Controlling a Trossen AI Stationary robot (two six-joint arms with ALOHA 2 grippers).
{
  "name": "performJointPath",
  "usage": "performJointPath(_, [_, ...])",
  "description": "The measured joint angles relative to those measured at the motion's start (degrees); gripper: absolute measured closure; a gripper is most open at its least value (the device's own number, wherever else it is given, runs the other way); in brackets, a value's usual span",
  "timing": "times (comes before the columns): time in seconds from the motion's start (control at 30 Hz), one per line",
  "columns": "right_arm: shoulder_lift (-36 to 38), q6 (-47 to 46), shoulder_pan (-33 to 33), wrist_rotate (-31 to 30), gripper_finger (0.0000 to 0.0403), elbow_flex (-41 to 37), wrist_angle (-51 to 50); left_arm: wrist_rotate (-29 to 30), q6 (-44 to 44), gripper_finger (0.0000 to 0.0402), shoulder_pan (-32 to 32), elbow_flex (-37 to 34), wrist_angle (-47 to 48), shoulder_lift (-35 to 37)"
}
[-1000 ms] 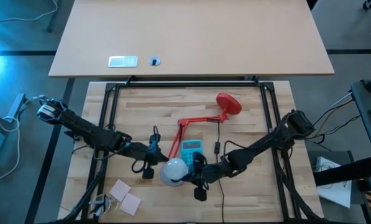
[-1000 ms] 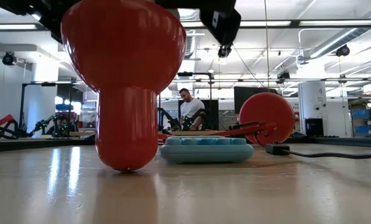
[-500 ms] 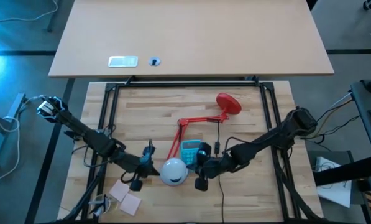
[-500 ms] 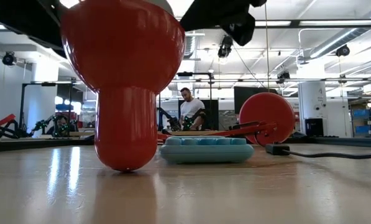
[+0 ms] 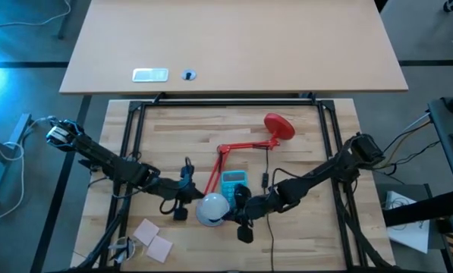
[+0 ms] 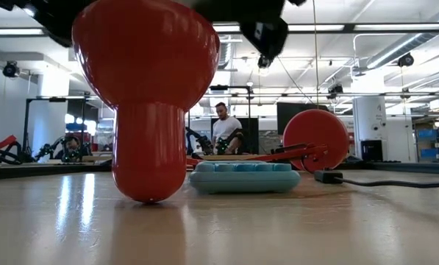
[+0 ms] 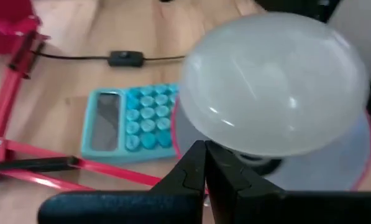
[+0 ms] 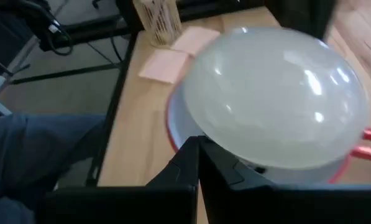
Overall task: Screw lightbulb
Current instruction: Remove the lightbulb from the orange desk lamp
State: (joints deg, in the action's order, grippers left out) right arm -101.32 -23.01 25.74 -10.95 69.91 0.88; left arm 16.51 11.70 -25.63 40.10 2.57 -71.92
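Observation:
The lightbulb (image 5: pixel 212 205) shows as a round white dome (image 7: pixel 275 87) (image 8: pixel 275 93). It sits in the upturned red lamp shade (image 6: pixel 147 88), whose narrow end rests on the table near its front middle. My left gripper (image 5: pixel 193 202) is on the bulb's left and my right gripper (image 5: pixel 231 211) on its right. Both are shut, with their tips (image 7: pixel 204 149) (image 8: pixel 197 144) at the bulb's lower side just above the shade's rim. My left gripper's shut fingertips lie against the bulb's lower flank (image 7: pixel 219 144), coming nearly level from the table's left. My right gripper's shut fingertips lie against the bulb's lower flank (image 8: pixel 213 149) on the opposite side, coming nearly level from the table's right. The bulb stays seated upright in the shade.
The lamp's red arm (image 5: pixel 241 145) runs back to its round base (image 5: pixel 279 125). A blue calculator (image 5: pixel 234 182) lies just behind the shade. A black cord with a switch (image 5: pixel 264 180) lies to its right. Pink sticky notes (image 5: pixel 154 239) lie at the near left.
My left gripper drew away from the bulb toward the table's near left, then came back to the bulb's left side. My right gripper moved a little off the bulb and back. The shade and bulb have stayed where they were.

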Motion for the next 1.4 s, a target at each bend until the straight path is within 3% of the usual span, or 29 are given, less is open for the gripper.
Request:
performJointPath(0.13, [1.3,-0.9,-0.8,-2.7,0.0403,0.0,-5.1,-6.4,1.6,0.0401,-1.9,-0.1,1.0,0.7])
performJointPath(0.33, [3.9,-1.2,-1.5,-8.6,0.0403,0.0,-12.7,-6.9,5.1,0.0401,-7.2,0.3,1.1,2.0])
performJointPath(0.43, [4.5,-2.4,-1.5,-8.4,0.0403,0.0,-14.3,-5.3,7.2,0.0401,-7.7,0.3,3.2,3.5])
performJointPath(0.57, [4.1,-3.4,-0.7,-6.6,0.0403,0.0,-12.0,1.8,8.1,0.0401,-5.8,-0.2,9.1,4.9])
performJointPath(0.8, [1.4,-2.8,0.0,0.5,0.0403,0.0,-0.3,2.5,4.3,0.0401,1.2,-0.1,6.5,5.1])
performJointPath(1.0, [1.0,-2.7,-0.5,0.3,0.0403,0.0,-0.6,-2.9,3.9,0.0401,1.6,0.0,5.8,3.2])
performJointPath(1.23, [2.6,-4.1,-0.8,-7.4,0.0403,0.0,-8.7,-9.9,6.0,0.0401,-3.5,0.0,4.0,4.1])
performJointPath(1.4, [4.0,-7.3,0.0,-8.3,0.0403,0.0,-11.6,-7.9,7.8,0.0401,-5.6,0.0,7.6,7.4])
